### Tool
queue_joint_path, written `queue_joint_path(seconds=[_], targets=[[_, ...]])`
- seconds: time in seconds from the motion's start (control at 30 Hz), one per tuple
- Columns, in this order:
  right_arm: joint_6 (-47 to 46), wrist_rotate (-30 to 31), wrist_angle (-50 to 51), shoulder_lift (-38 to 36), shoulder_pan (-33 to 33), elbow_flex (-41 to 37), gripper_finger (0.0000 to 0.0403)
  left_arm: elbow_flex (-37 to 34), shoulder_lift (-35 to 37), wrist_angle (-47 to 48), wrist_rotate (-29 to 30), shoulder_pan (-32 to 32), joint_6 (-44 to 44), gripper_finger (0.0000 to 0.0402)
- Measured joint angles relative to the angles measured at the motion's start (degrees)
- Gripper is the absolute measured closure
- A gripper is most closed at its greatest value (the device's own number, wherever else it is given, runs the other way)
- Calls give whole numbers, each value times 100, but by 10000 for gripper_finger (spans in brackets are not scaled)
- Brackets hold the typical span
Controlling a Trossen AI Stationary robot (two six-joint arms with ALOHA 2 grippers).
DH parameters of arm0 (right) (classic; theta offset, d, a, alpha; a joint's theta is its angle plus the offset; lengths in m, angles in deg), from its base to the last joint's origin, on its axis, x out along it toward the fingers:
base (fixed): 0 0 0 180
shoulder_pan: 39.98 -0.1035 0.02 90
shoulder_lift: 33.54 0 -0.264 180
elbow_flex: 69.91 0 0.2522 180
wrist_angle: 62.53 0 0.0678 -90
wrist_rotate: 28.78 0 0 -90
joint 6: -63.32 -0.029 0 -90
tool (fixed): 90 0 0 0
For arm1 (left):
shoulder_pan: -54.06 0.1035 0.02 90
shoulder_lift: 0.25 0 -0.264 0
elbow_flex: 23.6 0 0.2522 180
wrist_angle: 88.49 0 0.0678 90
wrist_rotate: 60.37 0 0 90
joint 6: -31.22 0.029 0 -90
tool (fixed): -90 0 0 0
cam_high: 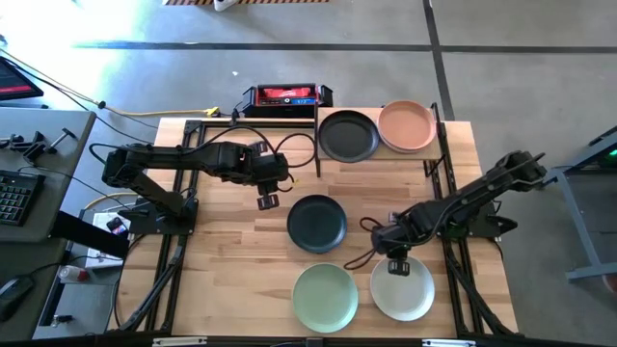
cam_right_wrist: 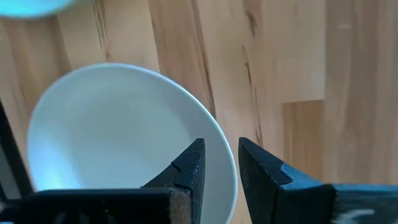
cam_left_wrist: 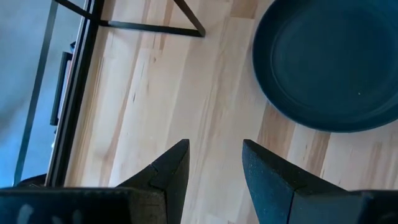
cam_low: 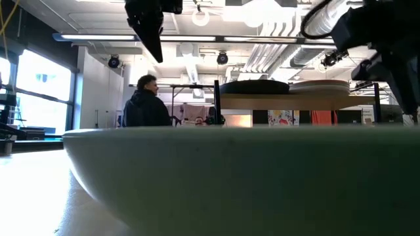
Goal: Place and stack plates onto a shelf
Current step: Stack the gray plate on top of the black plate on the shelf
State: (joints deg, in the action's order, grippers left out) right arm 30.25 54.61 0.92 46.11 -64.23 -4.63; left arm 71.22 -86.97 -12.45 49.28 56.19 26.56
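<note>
Plates lie in two groups in the high view: a black plate [cam_high: 348, 135] and a peach plate [cam_high: 407, 125] side by side on the shelf [cam_high: 436, 154], and three more on the tabletop [cam_high: 222, 280] — a dark plate [cam_high: 316, 223] mid-table, a pale green plate [cam_high: 325, 296] and a cream plate [cam_high: 402, 288] near the front edge. All look matte, shallow and alike in size. The right gripper [cam_high: 398, 267] hangs over the cream plate's far rim; the left gripper [cam_high: 267, 200] hangs above bare wood, apart from the dark plate.

Low view: the green plate's wall [cam_low: 236, 177] fills the foreground, so the tabletop beyond it is hidden. A person [cam_low: 146, 105] stands in the room behind.

Left wrist view: the left fingers [cam_left_wrist: 168, 171] are spread with nothing between them; the dark plate [cam_left_wrist: 329, 62] lies off to one side.

Right wrist view: the right fingers [cam_right_wrist: 189, 168] are parted and empty, straddling the cream plate's rim [cam_right_wrist: 231, 180]. The thin, smooth rim looks easy to lose: a shallow pinch could let the plate tilt or slip on lifting, and a low carry could clip the shelf's frame or nudge the plates already there.
</note>
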Motion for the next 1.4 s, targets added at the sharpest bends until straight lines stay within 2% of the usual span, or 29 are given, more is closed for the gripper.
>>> queue_joint_path(seconds=[0.43,0.63,1.13,1.27,1.4], targets=[[26,13,-652,11,-267,-684,327,0,0,-104,0,0,-125,266],[-455,212,-816,11,-282,-1053,327,0,0,-252,1,0,-123,266],[-549,81,-1171,11,-282,-1322,328,0,0,-256,1,7,-118,266],[-549,61,-1171,11,-282,-1322,347,0,0,-256,1,11,-116,266],[-547,-74,-1165,11,-280,-1322,384,0,0,-256,1,11,-116,266]])
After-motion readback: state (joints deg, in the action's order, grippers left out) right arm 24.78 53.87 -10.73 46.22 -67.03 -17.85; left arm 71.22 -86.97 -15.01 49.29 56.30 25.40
